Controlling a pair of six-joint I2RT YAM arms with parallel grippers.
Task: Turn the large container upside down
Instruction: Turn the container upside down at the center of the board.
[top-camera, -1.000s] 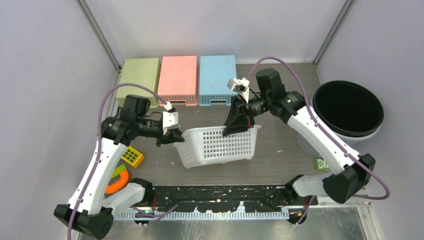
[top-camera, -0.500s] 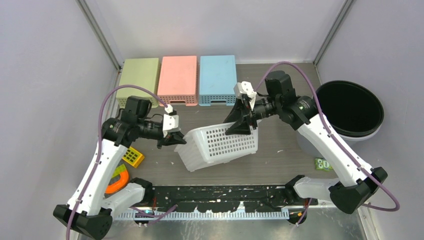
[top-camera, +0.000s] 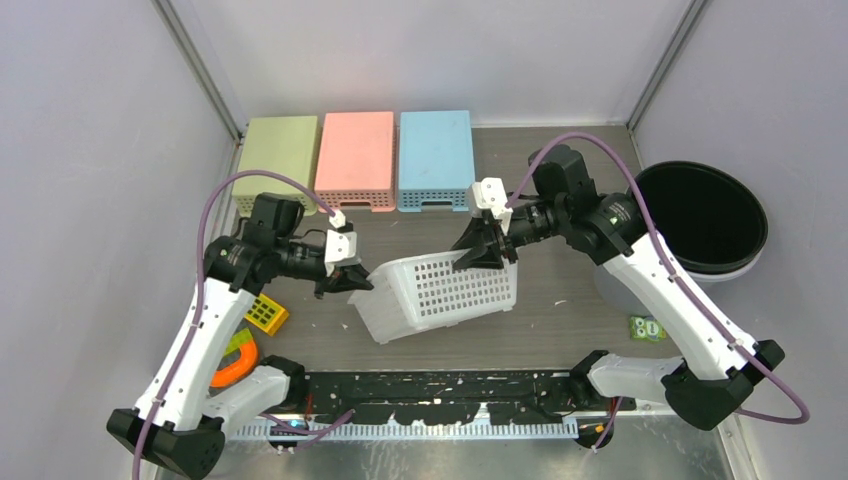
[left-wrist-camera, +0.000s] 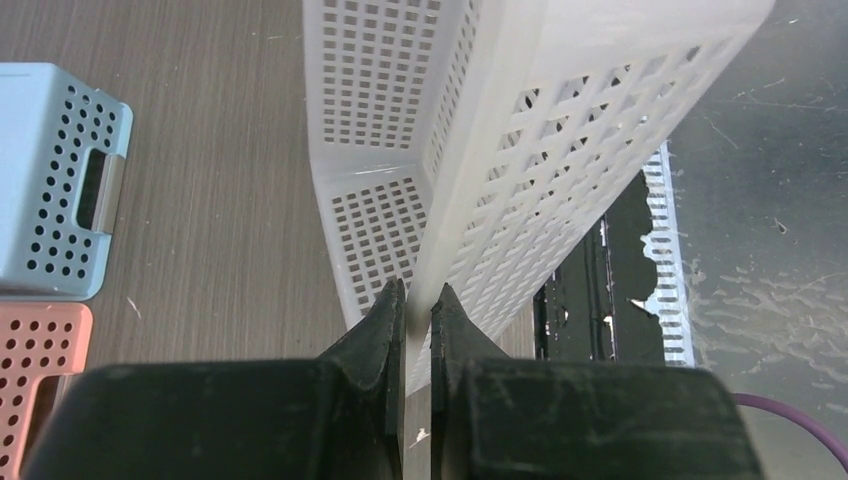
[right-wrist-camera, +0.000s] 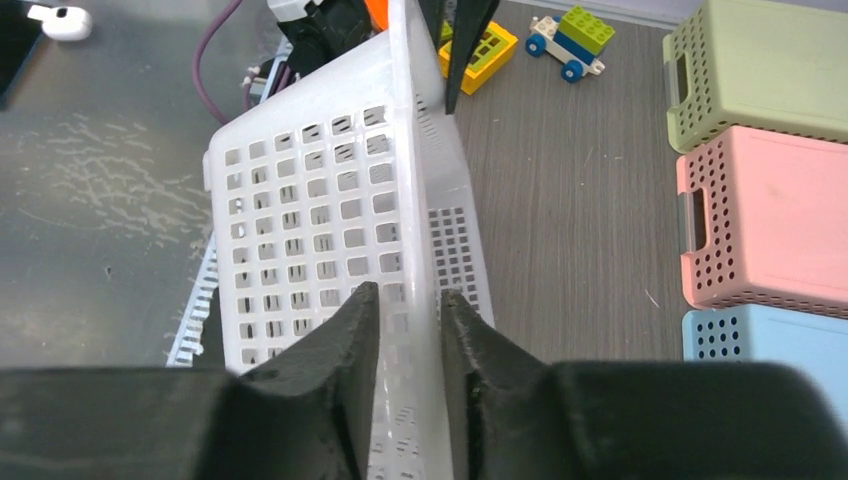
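Your left arm (top-camera: 195, 335), white links on black joints with a purple cable looped above it, rose from its base at the near left and bent at the elbow, with the forearm reaching right. Its black two-finger left gripper (left-wrist-camera: 418, 300) was clamped tight on the left rim of the white perforated plastic basket (top-camera: 450, 290), the fingers nearly meeting. Your right arm (top-camera: 665, 290), built alike, climbed from the near right and folded at the elbow, with the forearm pointing left. Its black right gripper (right-wrist-camera: 408, 305) straddled the basket's right rim with a narrow gap between the fingers. Whether they pressed the rim could not be told.
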